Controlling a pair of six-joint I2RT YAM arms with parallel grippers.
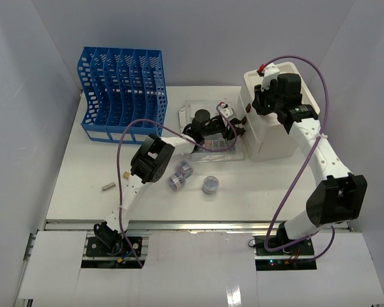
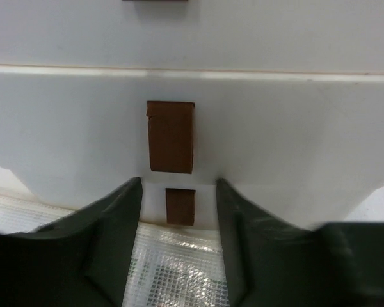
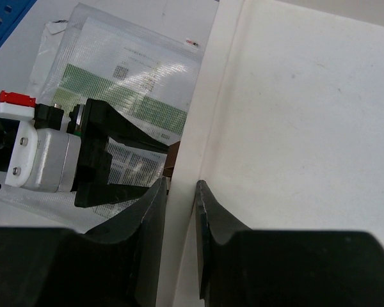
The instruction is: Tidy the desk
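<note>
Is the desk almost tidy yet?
Not nearly. The blue slotted file rack looks empty. The open left gripper faces a brown handle on the cream drawer cabinet; the right gripper is at its top edge. Three small round rolls, a clear sleeve of papers and a small beige piece lie loose on the white desk.

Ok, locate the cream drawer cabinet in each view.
Top external: cream boxy drawer cabinet right of centre.
Left wrist: cabinet front fills the frame.
Right wrist: cabinet top fills the right half.
Shared landmark: clear plastic document sleeve lying beside the cabinet.
</note>
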